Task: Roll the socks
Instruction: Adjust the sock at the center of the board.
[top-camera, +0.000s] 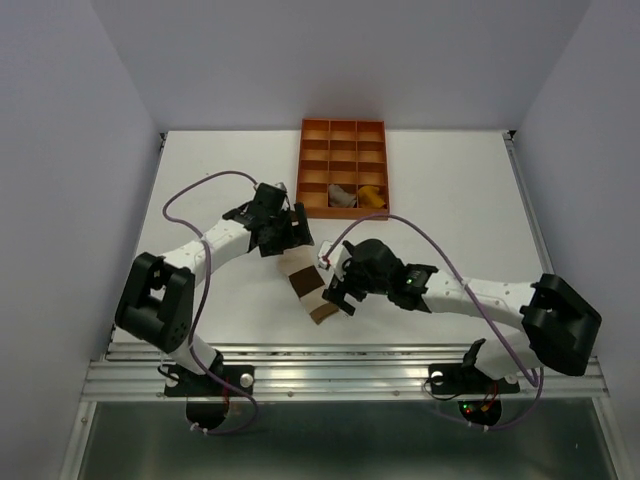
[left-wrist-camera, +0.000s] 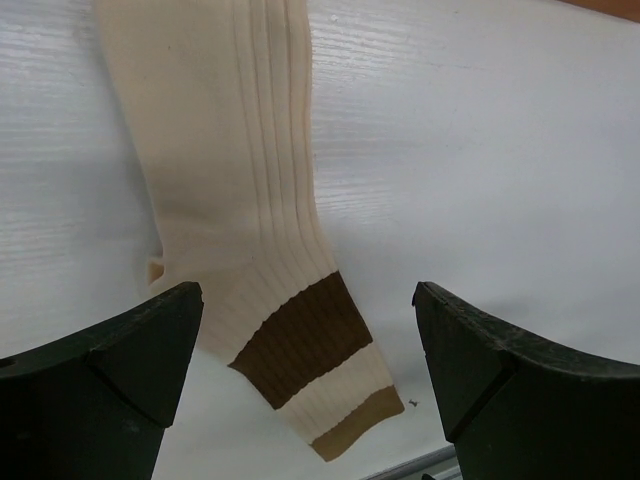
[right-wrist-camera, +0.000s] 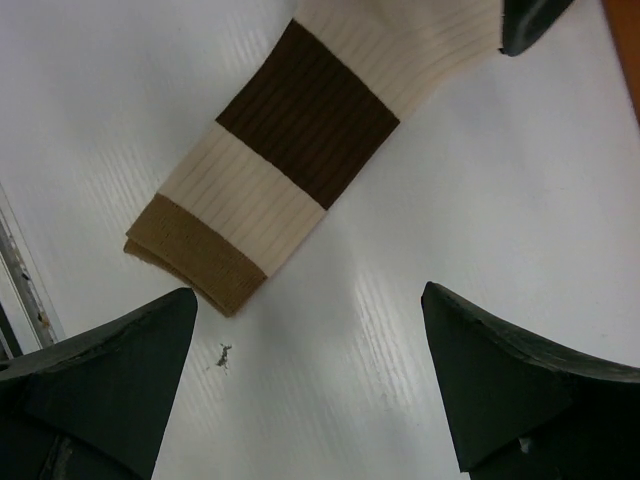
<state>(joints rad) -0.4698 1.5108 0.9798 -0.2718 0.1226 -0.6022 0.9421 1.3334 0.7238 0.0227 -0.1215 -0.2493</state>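
Observation:
A cream sock (left-wrist-camera: 225, 170) with a dark brown band and a tan cuff lies flat on the white table. In the top view its banded end (top-camera: 305, 285) shows between the two arms. My left gripper (left-wrist-camera: 305, 340) hovers open over the sock's leg and holds nothing; in the top view it (top-camera: 288, 243) covers the cream part. My right gripper (right-wrist-camera: 310, 340) is open over bare table just beside the tan cuff (right-wrist-camera: 190, 250), and in the top view it (top-camera: 337, 290) sits to the right of the sock. A yellow rolled sock (top-camera: 372, 196) and a pale rolled one (top-camera: 342, 196) lie in tray cells.
The orange gridded tray (top-camera: 343, 140) stands at the back centre of the table (top-camera: 470, 210). A small speck of debris (right-wrist-camera: 222, 356) lies near the cuff. The table's metal front rail (top-camera: 340, 372) runs close in front of the sock. One left fingertip (right-wrist-camera: 530, 20) pokes into the right wrist view.

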